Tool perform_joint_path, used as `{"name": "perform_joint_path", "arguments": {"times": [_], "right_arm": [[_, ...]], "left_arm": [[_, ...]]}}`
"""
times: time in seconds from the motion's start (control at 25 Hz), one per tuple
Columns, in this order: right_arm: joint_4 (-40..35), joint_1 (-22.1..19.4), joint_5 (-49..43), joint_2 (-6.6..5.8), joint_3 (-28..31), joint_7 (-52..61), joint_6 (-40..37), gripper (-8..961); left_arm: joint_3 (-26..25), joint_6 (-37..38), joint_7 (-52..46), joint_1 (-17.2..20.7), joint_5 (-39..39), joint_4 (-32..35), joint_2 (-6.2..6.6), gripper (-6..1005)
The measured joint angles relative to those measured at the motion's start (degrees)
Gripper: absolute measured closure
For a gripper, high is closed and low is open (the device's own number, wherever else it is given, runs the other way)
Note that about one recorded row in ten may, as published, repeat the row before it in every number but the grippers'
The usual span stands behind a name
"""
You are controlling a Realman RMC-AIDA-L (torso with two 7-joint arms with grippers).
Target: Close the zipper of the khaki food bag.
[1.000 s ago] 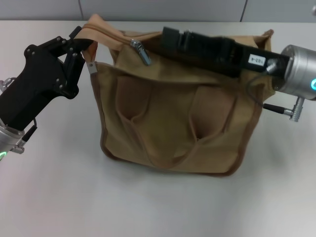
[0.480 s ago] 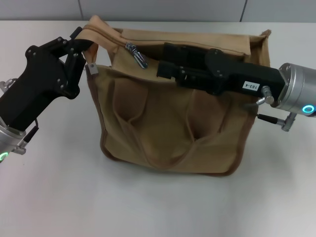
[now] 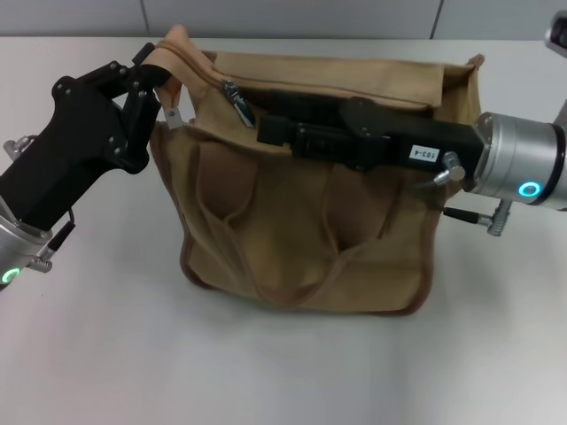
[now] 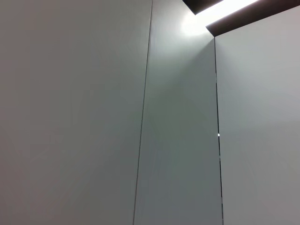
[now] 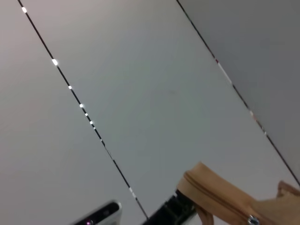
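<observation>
The khaki food bag [image 3: 301, 221] stands in the middle of the table in the head view, its two strap handles facing me. The zipper [image 3: 199, 62] runs along its top, and its silver pull tab [image 3: 237, 102] hangs near the left end. My left gripper [image 3: 155, 78] is shut on the bag's top left corner and holds it up. My right gripper [image 3: 264, 131] reaches across the top from the right and ends just right of the pull tab, below it. The right wrist view shows the bag's corner [image 5: 220, 194]. The left wrist view shows only wall and a bright light strip.
The bag stands on a white table [image 3: 106, 354]. A small grey tag [image 3: 174, 114] hangs below the corner that my left gripper holds. A grey panelled wall [image 3: 292, 18] runs behind the table.
My right gripper has come down from the bag's back edge and slid left along the top toward the pull tab. The pull tab has shifted slightly left. The left gripper has stayed on the corner.
</observation>
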Motion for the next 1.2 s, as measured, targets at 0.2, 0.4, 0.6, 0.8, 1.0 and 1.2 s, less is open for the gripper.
{"name": "perform_joint_path", "arguments": {"times": [0.2,0.4,0.6,0.8,1.0,1.2], "right_arm": [[-0.01,0.87,0.01,0.0,-2.04,1.91,3.14,195],[0.25,2.12,0.22,0.07,-3.35,2.57,5.69,198],[1.24,3.97,0.15,0.15,-4.14,2.57,3.8,201],[1.51,4.72,0.13,0.17,-4.12,2.55,3.85,204],[1.25,4.71,0.23,0.18,-3.97,5.16,6.45,207],[1.21,3.77,0.24,0.17,-3.98,5.57,6.26,210]], "left_arm": [[0.0,0.24,0.0,-0.35,0.06,-0.25,0.0,976],[0.0,0.24,0.0,-0.61,0.15,-0.25,0.0,976],[0.0,0.22,0.0,-0.71,0.12,-0.25,0.0,975],[0.0,0.32,0.0,-0.78,0.15,-0.33,0.0,975],[-0.01,0.72,0.0,-0.91,0.18,-0.5,0.0,975],[-0.01,1.08,0.0,-1.08,0.04,-0.8,0.0,973]]}}
